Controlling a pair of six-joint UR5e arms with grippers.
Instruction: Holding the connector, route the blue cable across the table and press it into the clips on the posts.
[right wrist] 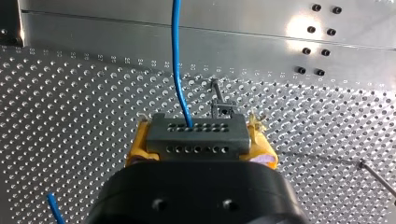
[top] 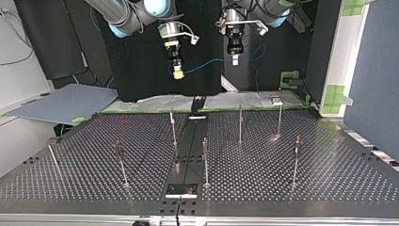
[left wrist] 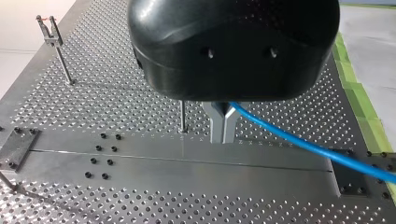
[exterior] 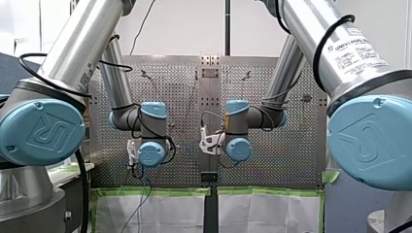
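- Step in hand, I judge: carrying the thin blue cable (right wrist: 176,46) above the perforated metal tabletop (top: 256,169); no slim clip-topped metal post (top: 240,125) holds it yet.
- My right end effector (right wrist: 198,135), yellow-padded, clamps the dark grey perforated connector (right wrist: 196,142) (the cable leaves its front).
- My left end effector (left wrist: 223,135) is pinched together on the cable further along.
- Next: lower the span onto a clip.

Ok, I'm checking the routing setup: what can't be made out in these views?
Front view: the blue joints block parts of the table's middle.
Top view: the clips on the posts are too small to read.
Left wrist view: my left gripper's body covers where the blue cable enters its grip; the cable runs off the edge.
Right wrist view: the connector partly covers the clip ahead of it.
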